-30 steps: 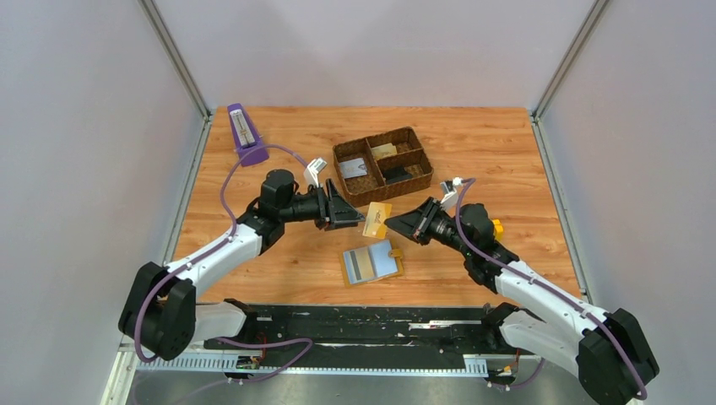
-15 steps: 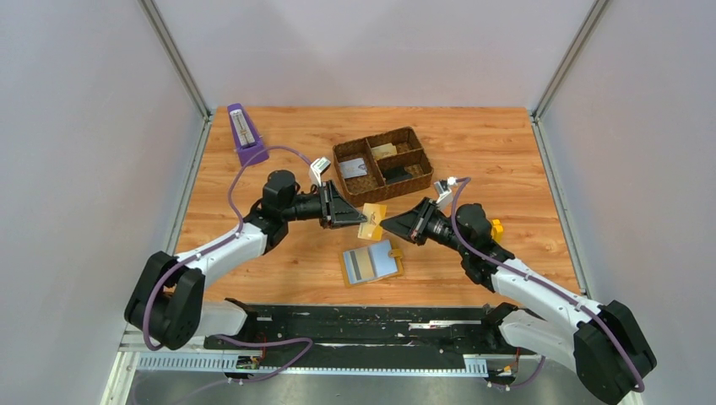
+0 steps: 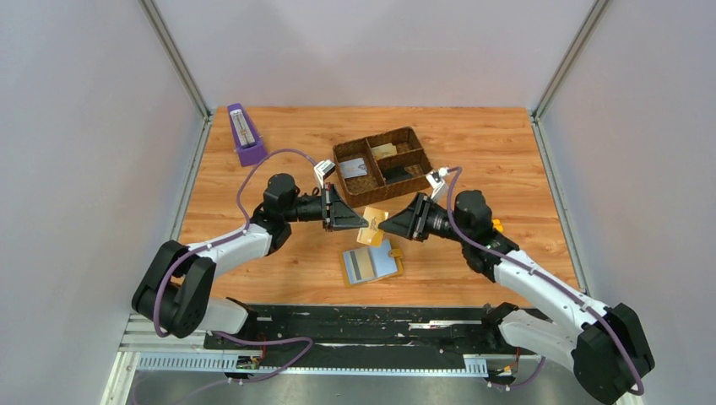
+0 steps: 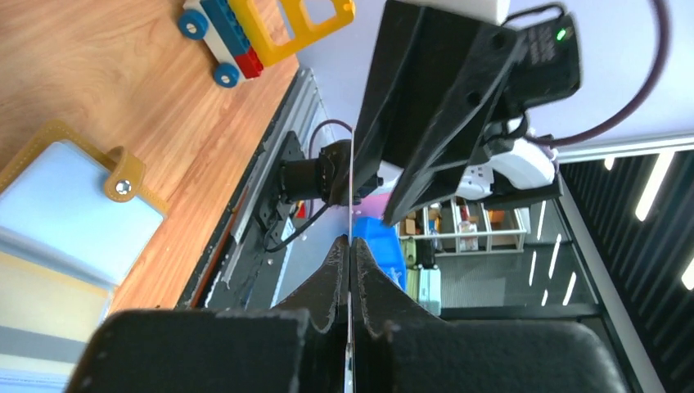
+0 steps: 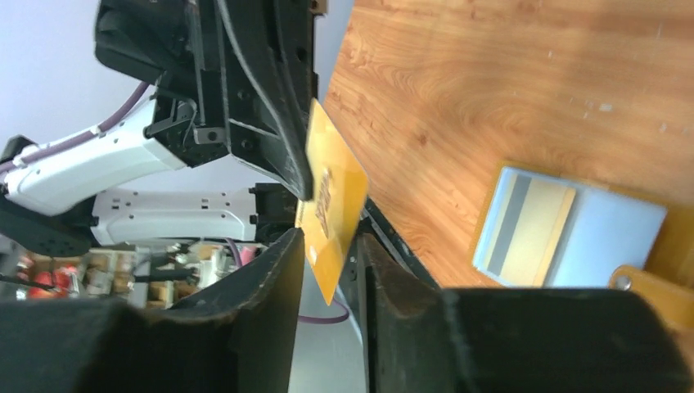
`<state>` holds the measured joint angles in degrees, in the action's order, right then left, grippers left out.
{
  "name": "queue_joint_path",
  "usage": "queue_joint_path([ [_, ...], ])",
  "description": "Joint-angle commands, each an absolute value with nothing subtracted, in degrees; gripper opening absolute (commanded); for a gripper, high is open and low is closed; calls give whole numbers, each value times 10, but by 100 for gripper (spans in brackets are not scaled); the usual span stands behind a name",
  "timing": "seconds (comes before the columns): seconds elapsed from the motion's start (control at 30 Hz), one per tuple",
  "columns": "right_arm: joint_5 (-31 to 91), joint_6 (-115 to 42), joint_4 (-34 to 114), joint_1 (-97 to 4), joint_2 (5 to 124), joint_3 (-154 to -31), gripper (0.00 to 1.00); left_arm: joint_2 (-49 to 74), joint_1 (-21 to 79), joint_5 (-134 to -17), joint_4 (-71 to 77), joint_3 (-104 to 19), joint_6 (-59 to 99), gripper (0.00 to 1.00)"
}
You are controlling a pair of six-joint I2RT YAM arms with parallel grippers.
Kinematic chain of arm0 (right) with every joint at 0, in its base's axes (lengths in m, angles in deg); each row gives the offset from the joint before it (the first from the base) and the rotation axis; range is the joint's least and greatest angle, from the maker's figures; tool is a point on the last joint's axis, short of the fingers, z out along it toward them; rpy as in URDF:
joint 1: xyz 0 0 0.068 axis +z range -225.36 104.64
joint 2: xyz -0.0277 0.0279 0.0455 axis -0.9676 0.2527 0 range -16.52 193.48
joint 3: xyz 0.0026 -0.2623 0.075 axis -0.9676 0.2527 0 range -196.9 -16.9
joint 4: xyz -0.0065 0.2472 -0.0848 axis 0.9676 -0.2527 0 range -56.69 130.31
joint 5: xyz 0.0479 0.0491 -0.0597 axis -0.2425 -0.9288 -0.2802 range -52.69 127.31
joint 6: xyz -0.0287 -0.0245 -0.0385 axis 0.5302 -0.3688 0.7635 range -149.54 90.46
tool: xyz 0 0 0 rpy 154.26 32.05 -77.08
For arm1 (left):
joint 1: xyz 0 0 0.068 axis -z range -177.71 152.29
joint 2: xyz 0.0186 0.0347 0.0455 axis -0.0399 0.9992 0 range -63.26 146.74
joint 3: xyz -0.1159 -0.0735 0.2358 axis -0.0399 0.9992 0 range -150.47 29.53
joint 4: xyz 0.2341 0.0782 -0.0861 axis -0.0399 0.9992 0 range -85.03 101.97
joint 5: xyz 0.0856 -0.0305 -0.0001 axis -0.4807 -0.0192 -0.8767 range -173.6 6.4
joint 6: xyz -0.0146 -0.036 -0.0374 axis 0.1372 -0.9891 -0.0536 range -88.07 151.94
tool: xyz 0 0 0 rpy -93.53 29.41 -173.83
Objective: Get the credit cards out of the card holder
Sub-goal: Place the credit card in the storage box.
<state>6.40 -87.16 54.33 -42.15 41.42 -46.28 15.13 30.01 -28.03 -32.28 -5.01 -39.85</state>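
Observation:
The card holder [image 3: 372,262] lies open on the wood table, blue-grey pockets up, with a beige striped card [image 3: 361,266] tucked in its left pocket. Above it a gold credit card [image 3: 372,226] hangs in the air between both arms. My left gripper [image 3: 363,224] is shut on one edge of it; in the left wrist view the card [image 4: 351,188] shows as a thin line pinched at the gripper [image 4: 350,241]. My right gripper [image 5: 331,237] stands open around the card's [image 5: 331,192] other end, with a gap on each side.
A brown woven tray [image 3: 382,165] with cards in its compartments stands just behind the grippers. A purple metronome [image 3: 246,135] is at the back left. A small yellow toy [image 3: 498,226] lies by the right arm, the black base rail [image 3: 363,325] along the near edge.
The left gripper closed in from the left and shut on the gold card. The right gripper, which held the card, has opened its jaws around it.

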Motion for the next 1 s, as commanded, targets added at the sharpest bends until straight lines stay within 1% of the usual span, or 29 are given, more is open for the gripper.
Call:
queue_joint_path([
  [0.0, -11, -728, 432, -467, 392, -543, 35, 150, 302, -228, -334, -52, -370, 0],
  [0.07, -35, -693, 397, -488, 389, -563, 38, 147, 302, -214, -288, -58, -335, 0],
  [0.17, -66, -642, 323, -507, 405, -606, 39, 142, 302, -201, -221, -64, -292, 0],
  [0.37, -148, -582, 272, -510, 475, -673, 44, 130, 303, -177, -185, -69, -256, 0],
  [0.57, -213, -554, 265, -507, 546, -700, 44, 125, 303, -160, -166, -75, -232, 0],
  [0.8, -234, -531, 259, -490, 574, -691, 44, 127, 303, -149, -141, -88, -213, 0],
  [0.87, -236, -530, 259, -483, 584, -690, 44, 129, 303, -151, -140, -90, -211, 0],
  [0.97, -241, -527, 259, -473, 595, -691, 40, 135, 303, -148, -143, -91, -212, 0],
])
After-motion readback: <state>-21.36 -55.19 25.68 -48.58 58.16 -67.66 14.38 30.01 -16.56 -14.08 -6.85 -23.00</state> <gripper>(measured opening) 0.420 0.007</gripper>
